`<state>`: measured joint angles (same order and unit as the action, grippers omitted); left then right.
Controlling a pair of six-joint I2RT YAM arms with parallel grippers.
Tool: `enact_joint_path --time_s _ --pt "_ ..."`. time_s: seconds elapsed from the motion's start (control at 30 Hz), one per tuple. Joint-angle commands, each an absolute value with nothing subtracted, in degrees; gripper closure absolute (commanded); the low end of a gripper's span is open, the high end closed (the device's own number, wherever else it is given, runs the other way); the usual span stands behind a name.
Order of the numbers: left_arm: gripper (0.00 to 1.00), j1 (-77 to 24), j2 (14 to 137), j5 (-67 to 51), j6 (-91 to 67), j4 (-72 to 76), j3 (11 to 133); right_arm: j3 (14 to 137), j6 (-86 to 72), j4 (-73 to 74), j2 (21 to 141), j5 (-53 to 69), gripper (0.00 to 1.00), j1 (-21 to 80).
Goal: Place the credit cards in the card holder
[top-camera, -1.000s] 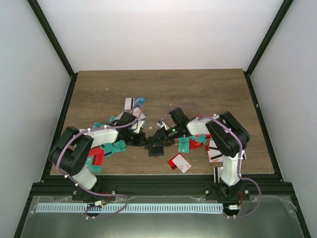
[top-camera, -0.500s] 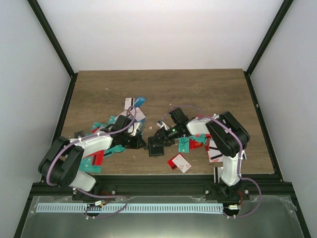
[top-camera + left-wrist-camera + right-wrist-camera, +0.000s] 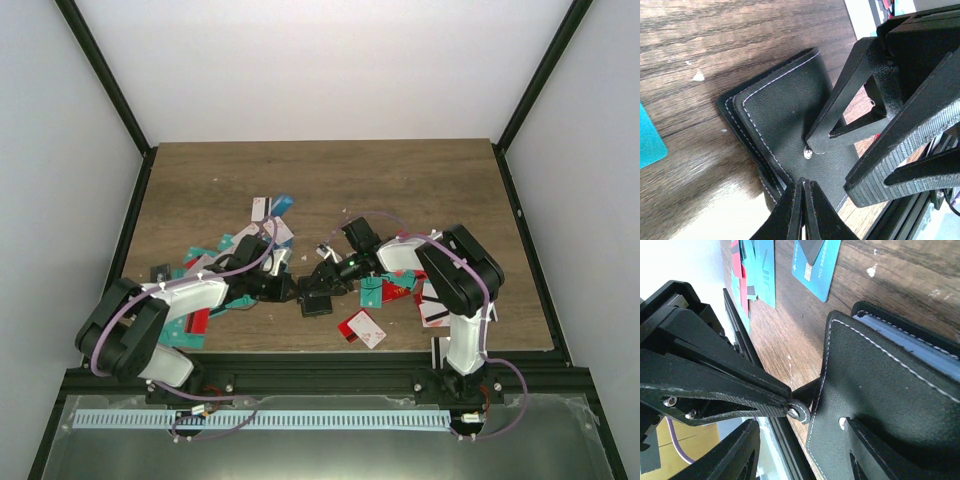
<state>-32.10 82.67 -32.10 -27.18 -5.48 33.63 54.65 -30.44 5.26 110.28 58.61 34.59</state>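
Table [image 3: 400,190]: wood. Both arms are bent inward so the two tools meet at one spot near the front edge, about the middle. You likely have them converged because this step needs one tool to steady and one to open.

Credit cards [image 3: 362,327]: loose and flat, scattered to either side of the meeting point and behind it. Neither tool holds one. A teal card [image 3: 650,145] lies near the holder's corner, not touching it.

Card holder [image 3: 775,120]: flat on the wood, black stitched cover up, folded over. The right wrist view shows a pale blue sleeve [image 3: 912,347] peeping out at the far edge. No card can be seen in it, so the task looks barely begun.

Right gripper [image 3: 832,167]: jaws partway spread, pinching nothing. One fingertip [image 3: 812,147] rests on the cover; the other finger hangs clear, nearer the left wrist camera. This is probably a hold-down, so the holder cannot slide when its strap is pulled.

Left gripper [image 3: 795,412]: fingers closed on the holder's thin snap strap, the tip raised a little off the table beside the cover. Closed like that, it probably serves you to pull the strap open. The holder lies directly ahead of this tip and beneath the right one
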Motion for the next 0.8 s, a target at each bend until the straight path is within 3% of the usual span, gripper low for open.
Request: enact_joint_path --time_s 0.0,0.77 --pt "0.96 -32.48 84.28 -35.85 -27.21 -2.64 33.8 53.07 -28.44 10.28 113.24 54.14 0.51 34.75" --pt "0.96 -32.5 89.39 -44.84 -28.49 5.42 35.68 49.27 -25.21 4.39 107.96 58.79 0.65 34.63"
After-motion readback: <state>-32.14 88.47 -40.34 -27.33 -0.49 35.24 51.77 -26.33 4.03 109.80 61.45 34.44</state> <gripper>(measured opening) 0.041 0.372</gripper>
